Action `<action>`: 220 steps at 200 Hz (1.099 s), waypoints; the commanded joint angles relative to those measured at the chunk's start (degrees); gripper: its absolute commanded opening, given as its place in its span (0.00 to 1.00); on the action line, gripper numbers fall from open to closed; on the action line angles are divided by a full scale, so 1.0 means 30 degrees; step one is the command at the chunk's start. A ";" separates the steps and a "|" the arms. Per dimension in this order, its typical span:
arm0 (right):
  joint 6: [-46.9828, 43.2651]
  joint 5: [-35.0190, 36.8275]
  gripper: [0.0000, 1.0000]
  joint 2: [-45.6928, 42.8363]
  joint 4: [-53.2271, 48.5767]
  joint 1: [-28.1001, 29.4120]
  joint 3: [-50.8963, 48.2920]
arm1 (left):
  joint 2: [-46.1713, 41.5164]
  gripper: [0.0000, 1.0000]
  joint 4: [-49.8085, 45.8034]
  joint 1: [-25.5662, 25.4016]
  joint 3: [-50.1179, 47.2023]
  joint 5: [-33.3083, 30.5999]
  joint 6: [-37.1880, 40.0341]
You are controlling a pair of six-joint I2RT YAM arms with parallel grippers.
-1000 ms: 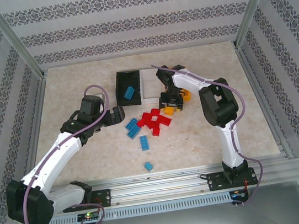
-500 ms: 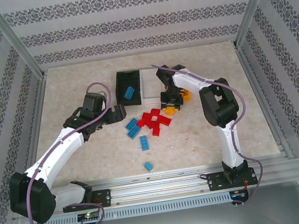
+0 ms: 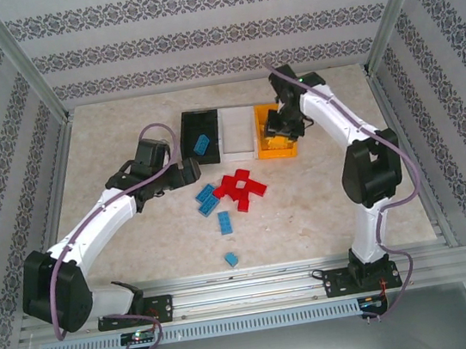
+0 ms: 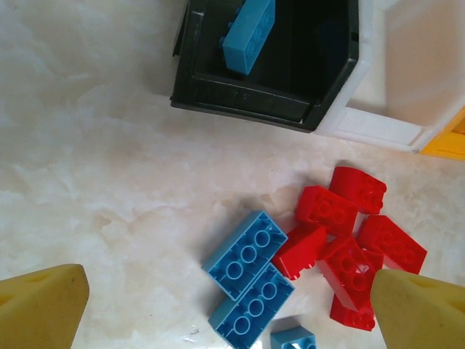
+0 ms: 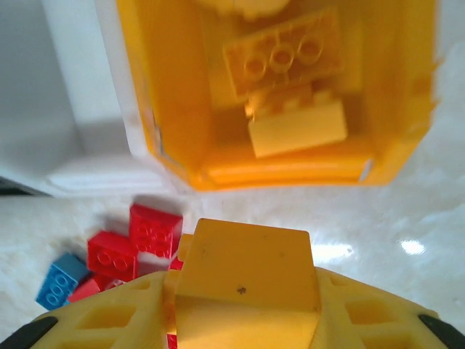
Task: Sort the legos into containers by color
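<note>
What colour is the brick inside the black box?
Blue. The left wrist view shows the brick best.

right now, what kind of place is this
Likely a robot test cell, not a home: two arms bolted to an aluminium rail, patterned screens boxing in the table, legos and three containers.

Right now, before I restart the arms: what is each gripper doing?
Left gripper: open, holding nothing.
Right gripper: letting go of an orange-yellow lego, above the orange-yellow bin.
</note>
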 commanded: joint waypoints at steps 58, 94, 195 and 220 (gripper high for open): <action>-0.1355 -0.0556 0.42 0.4709 -0.1201 -0.1246 0.5651 | 0.0102 1.00 0.1380 0.0088 0.0116 0.1546 -0.2062; -0.1428 -0.1002 0.46 0.5670 -0.1329 -0.1286 0.6308 | -0.0056 1.00 0.0327 0.0102 0.0254 0.0818 -0.2219; -0.1339 -0.1259 0.66 0.5681 -0.1313 -0.1251 0.6386 | 0.0963 1.00 -0.1520 0.0019 0.1399 0.2254 -0.1491; -0.1403 -0.1251 0.67 0.5527 -0.1313 -0.1255 0.6149 | 0.1155 1.00 -0.1606 -0.0086 0.1475 0.2354 -0.1315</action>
